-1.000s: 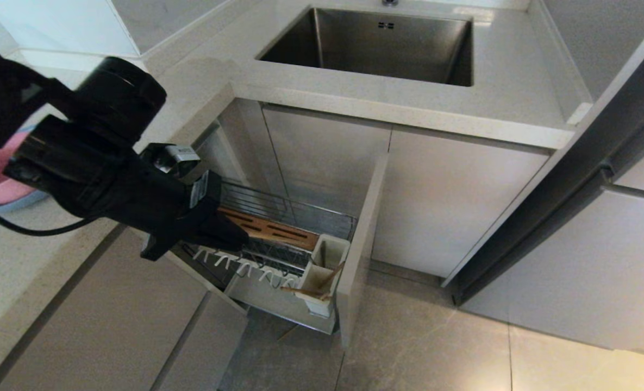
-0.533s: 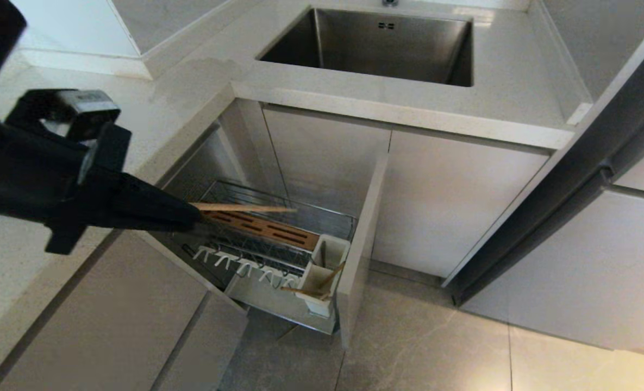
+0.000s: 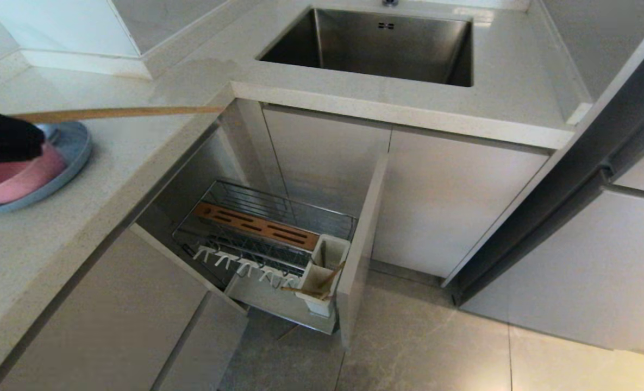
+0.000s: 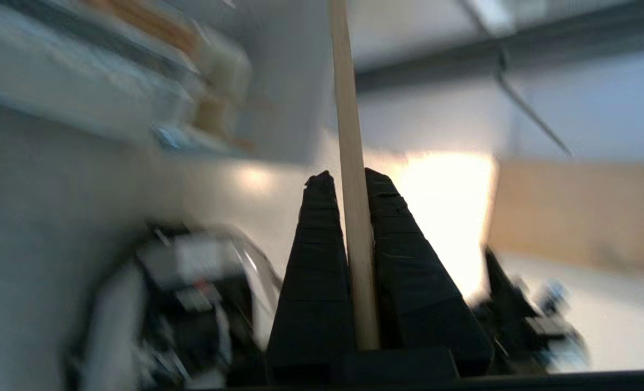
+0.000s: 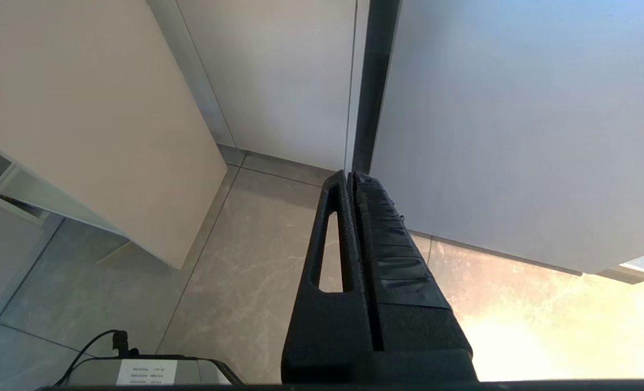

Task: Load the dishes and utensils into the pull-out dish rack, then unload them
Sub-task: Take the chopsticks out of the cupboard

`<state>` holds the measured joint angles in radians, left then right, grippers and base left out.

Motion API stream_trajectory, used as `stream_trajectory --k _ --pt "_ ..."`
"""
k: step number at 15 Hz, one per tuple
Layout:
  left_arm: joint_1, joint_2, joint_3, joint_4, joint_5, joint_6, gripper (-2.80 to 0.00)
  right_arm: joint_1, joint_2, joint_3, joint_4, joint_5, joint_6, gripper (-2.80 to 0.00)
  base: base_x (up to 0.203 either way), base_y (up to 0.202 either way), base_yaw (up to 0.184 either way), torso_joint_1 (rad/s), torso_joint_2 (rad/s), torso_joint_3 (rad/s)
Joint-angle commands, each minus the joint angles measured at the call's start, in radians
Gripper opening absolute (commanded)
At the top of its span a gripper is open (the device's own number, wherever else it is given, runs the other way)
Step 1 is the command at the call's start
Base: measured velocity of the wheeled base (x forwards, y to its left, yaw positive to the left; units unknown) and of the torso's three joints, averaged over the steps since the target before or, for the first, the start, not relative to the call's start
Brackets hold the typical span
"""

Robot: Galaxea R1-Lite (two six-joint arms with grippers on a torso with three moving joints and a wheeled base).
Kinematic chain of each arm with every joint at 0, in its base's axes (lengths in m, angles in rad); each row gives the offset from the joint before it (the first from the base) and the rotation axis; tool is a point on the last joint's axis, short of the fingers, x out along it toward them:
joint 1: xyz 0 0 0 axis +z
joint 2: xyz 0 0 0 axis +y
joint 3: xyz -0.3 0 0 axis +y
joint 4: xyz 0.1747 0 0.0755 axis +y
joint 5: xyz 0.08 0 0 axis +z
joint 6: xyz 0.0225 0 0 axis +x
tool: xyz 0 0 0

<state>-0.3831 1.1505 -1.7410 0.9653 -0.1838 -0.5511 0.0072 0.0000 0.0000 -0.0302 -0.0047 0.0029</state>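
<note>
1. Unloading step in hand, by the look of it: left pincer point(image 4: 343, 179) clamped tight on 1 wooden chopstick point(image 3: 120, 113), held level above the surface point(image 3: 137, 141) near its front edge, tip reaching toward the inner corner by the sink point(image 3: 376, 49).
2. Only a dark part of the left pincer visible at the far left of the head view, over the pink bowl point(image 3: 12, 179) nested on the blue plate point(image 3: 66, 157), both on the surface near its left end.
3. Pull-out dish rack point(image 3: 267, 239) drawn out below the surface edge; another chopstick point(image 3: 313, 290) leaning in the white utensil cup point(image 3: 322, 277). Spoon not made out; possibly inside the cup, hard to say.
4. Next move likely calling for lowering the chopstick flat onto bare surface beside the plate, then parting the pincer.
5. Open room between plate and sink; care needed at the front edge, where a rolling stick could drop toward the rack.
6. Right pincer point(image 5: 351, 176) closed and empty, parked low over the floor point(image 5: 235, 260) beside the cabinets.
</note>
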Motion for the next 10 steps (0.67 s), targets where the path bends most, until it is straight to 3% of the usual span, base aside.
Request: stream_trajectory --k 1,5,10 --pt "0.031 -0.059 -0.014 0.004 0.034 0.015 -2.80 0.000 0.000 0.009 0.000 0.000 0.000 -2.80 0.000 0.000 0.000 0.000 0.00 0.000" --pt "0.215 -0.088 -0.061 0.006 0.091 0.080 -2.80 0.000 0.000 0.008 0.000 0.000 0.000 -2.80 0.000 0.000 0.000 0.000 0.00 0.000" --pt "0.577 -0.088 -0.111 0.006 0.119 0.169 -2.80 0.000 0.000 0.008 0.000 0.000 0.000 -2.80 0.000 0.000 0.000 0.000 0.00 0.000"
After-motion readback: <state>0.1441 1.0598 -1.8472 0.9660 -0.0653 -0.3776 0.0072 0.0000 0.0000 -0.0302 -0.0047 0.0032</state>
